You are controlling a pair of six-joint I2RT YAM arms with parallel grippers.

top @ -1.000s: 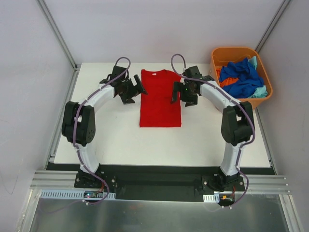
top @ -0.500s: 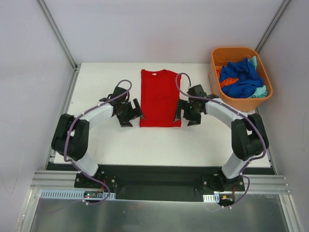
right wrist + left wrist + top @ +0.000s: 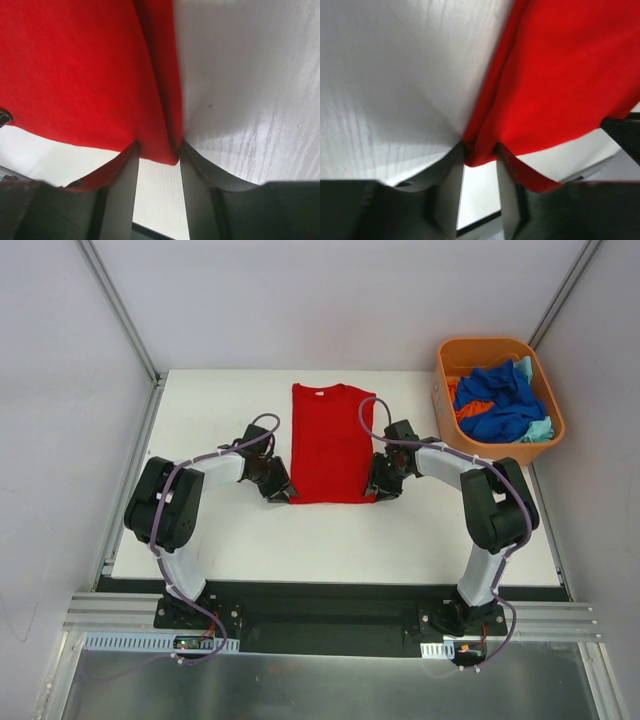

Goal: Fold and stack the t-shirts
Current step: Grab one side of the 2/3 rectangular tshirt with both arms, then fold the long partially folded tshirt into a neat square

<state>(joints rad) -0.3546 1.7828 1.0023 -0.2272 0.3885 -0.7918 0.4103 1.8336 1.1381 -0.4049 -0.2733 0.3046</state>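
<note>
Left gripper (image 3: 281, 491) is low on the counter at the near-left corner of the bright red soft cloth t-shirt (image 3: 332, 445). In the left wrist view the gripper (image 3: 480, 151) is still closing around that corner. Its pale grey fingers (image 3: 449, 192) stand narrow on either side, with the hem bunched into a small fold between the tips. The red cloth (image 3: 560, 75) spreads up and right from the fingers, with bare white counter (image 3: 390, 75) on the left.

Right gripper (image 3: 379, 488) is just as low, at the near-right corner of the same shirt. In the right wrist view the gripper (image 3: 157, 150) is still closing around that hem corner. The fingers (image 3: 120, 192) stand either side of a doubled edge of the red cloth (image 3: 75, 65), and white wood-grain counter (image 3: 250, 90) lies to the right.

The red shirt lies flat on the white rectangular counter (image 3: 250, 530), centred between the arms. It is a long narrow rectangle with its sides turned in, collar at the far edge and hem toward the arm bases. The inside of the collar is too small to read.

The rigid orange plastic tub (image 3: 498, 453) sits at the far right corner of the counter, well apart from the red shirt. It is heaped with crumpled shirts. The royal blue crumpled t-shirts (image 3: 500, 400) are on top, with a bit of the orange cloth t-shirt (image 3: 468, 410) at the left. The pale teal cloth t-shirt (image 3: 541, 429) pokes out at the right rim and the far corner. I cannot tell the count in the heap.
</note>
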